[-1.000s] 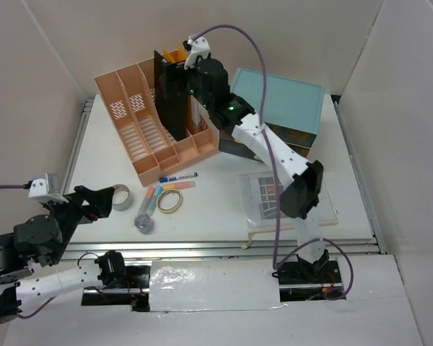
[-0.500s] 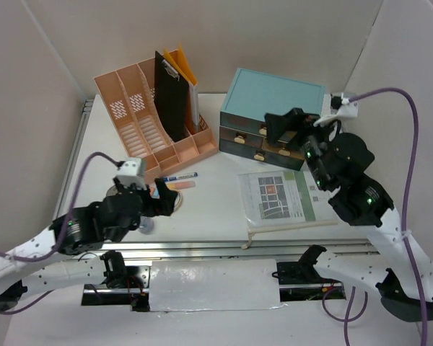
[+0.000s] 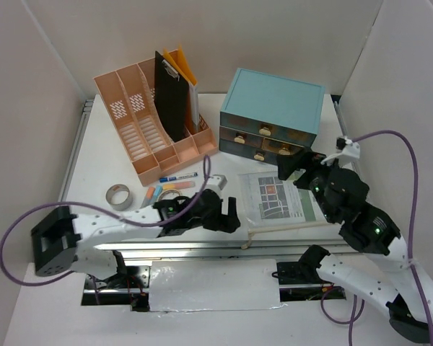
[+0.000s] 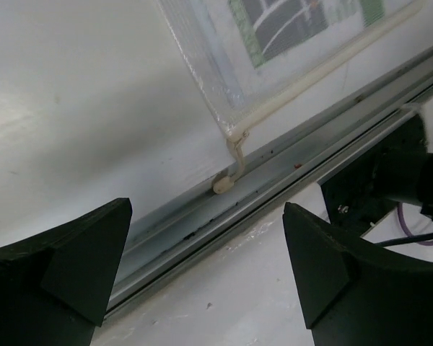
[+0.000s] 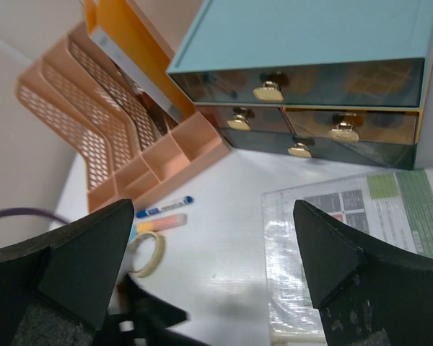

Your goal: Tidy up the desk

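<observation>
Top view: my left claw [image 3: 228, 215] has swung right, off the tape and pens, and is now sitting at the near-left corner of the zip pouch [image 3: 276, 200]. My right claw [image 3: 294, 167] has dropped back from the teal drawer cabinet [image 3: 274, 115] and is hovering between it and the pouch. I'm reading that as the pouch being next to file. The desk [image 3: 101, 155] is carrying all of it.

Left wrist: fingers spread, gripping nothing. The pouch's zip pull [image 4: 224, 184] is hanging onto the aluminium rail [image 4: 289, 180], so there's no room nearside. Open desk is only further in.

Right wrist: fingers spread, empty. An open lane is running toward the pink file organizer [image 5: 130, 137]. The marker [image 5: 162, 209] and tape roll [image 5: 148, 249] are crowding its left.
</observation>
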